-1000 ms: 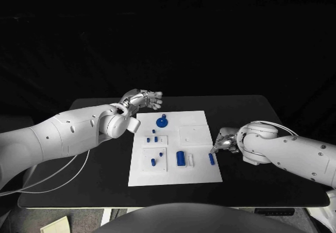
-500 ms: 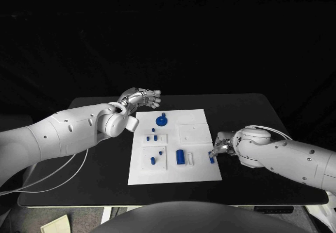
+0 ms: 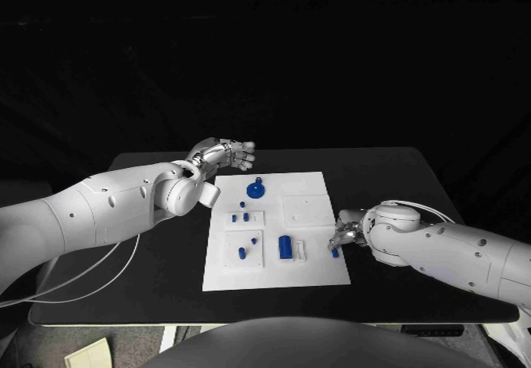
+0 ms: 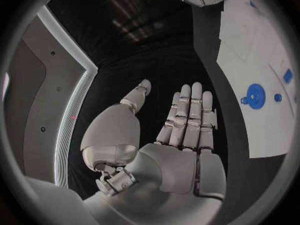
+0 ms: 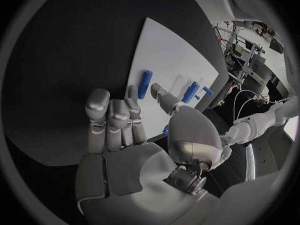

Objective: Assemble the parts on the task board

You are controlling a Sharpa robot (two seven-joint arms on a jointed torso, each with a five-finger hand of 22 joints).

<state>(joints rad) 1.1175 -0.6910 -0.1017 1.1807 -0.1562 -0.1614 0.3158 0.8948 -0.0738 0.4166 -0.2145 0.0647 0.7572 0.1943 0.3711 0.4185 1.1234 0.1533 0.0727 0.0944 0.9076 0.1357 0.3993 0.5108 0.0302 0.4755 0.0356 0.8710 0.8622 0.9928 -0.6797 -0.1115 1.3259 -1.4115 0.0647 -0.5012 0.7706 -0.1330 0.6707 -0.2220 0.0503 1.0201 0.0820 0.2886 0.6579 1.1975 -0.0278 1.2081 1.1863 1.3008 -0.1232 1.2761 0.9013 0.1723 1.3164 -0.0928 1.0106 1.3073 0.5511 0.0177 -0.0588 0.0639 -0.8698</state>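
Black table (image 3: 398, 172) before me, square-cornered, matte top. Beyond its far edge, plain darkness: no wall detail readable. Beneath near edge, pale floor (image 3: 133, 349) with small tan box (image 3: 87, 356). From my left wrist: grey wall panel (image 4: 34, 105) edged by bright white light strip (image 4: 70, 115), dark ceiling above. From my right wrist: cluttered equipment rack (image 5: 247, 47), cables, lit room beyond.

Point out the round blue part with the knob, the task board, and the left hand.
Round blue part (image 3: 255, 192): head view, on its disc.
Task board (image 3: 310, 272): head view, on a bare patch near its front edge.
Left hand (image 4: 181, 150): left wrist view, on the palm below the fingers.
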